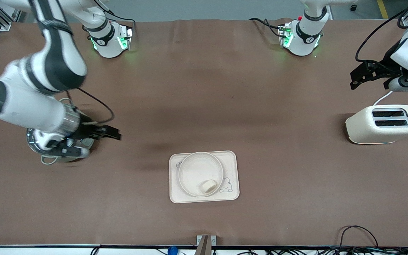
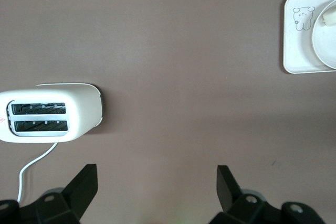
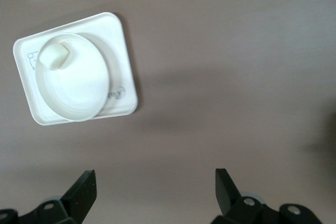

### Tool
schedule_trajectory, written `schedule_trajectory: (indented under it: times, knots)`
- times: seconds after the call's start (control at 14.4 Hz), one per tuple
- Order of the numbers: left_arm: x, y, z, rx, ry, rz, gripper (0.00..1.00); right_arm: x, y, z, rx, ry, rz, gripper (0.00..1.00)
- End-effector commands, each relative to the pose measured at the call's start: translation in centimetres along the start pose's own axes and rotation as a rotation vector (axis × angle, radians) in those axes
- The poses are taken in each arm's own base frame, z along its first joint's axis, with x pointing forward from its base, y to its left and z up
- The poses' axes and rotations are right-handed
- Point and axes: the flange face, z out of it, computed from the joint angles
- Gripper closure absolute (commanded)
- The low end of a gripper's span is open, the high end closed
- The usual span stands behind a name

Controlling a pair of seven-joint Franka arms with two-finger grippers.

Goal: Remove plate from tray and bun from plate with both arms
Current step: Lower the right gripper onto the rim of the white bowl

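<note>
The brown table (image 1: 204,88) carries everything, and nothing of the task is done yet. Of the two arms, the right arm (image 1: 30,95) reaches in low from its base, its gripper (image 1: 113,134) hanging empty with fingers spread wide over bare table toward the right arm's end, well apart from the tray. The left gripper (image 1: 358,76) hangs just as wide and empty, up over the table at the left arm's end, above a cream toaster (image 1: 383,124) that plays no part here.

The tray (image 1: 232,193) lies flat near the front camera, about midway between the two ends of the table. The plate (image 1: 193,170) sits on it, covering most of it and leaving the rabbit drawing (image 1: 226,185) showing at one corner. The bun (image 1: 207,186) rests inside the plate, close against the rim on the side nearer the camera and just beside the rabbit.

The step in hand looks like the approach — the right gripper has to come to the tray. To do it well, the plate probably wants pinching at its raised rim on the stretch away from the bun, so the fingers do not nudge it. Lift level: a tilt would likely roll the bun off. The other arm might steady the tray's bare edge — otherwise the tray may ride up with the plate.
</note>
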Motion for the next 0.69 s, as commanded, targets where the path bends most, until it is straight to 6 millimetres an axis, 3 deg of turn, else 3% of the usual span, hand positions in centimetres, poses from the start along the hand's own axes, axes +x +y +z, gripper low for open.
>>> schedule_trajectory:
  times: [0.0, 0.28, 0.42, 0.62]
  knots:
    - [-0.2, 0.0, -0.3, 0.015, -0.001, 0.000, 0.00, 0.8, -2.8, 5.1, 0.062, -0.006, 0.069, 0.00]
    - [0.1, 0.3, 0.0, 0.011, 0.001, 0.007, 0.00, 0.3, -8.8, 15.2, 0.118, 0.046, 0.077, 0.00]
    - [0.1, 0.4, 0.0, 0.010, 0.000, 0.008, 0.00, 0.4, -10.7, 18.5, 0.122, 0.085, 0.127, 0.00]
    - [0.6, 0.7, 0.8, 0.009, -0.012, 0.014, 0.00, 1.2, -11.0, 22.0, 0.116, 0.115, 0.128, 0.01]
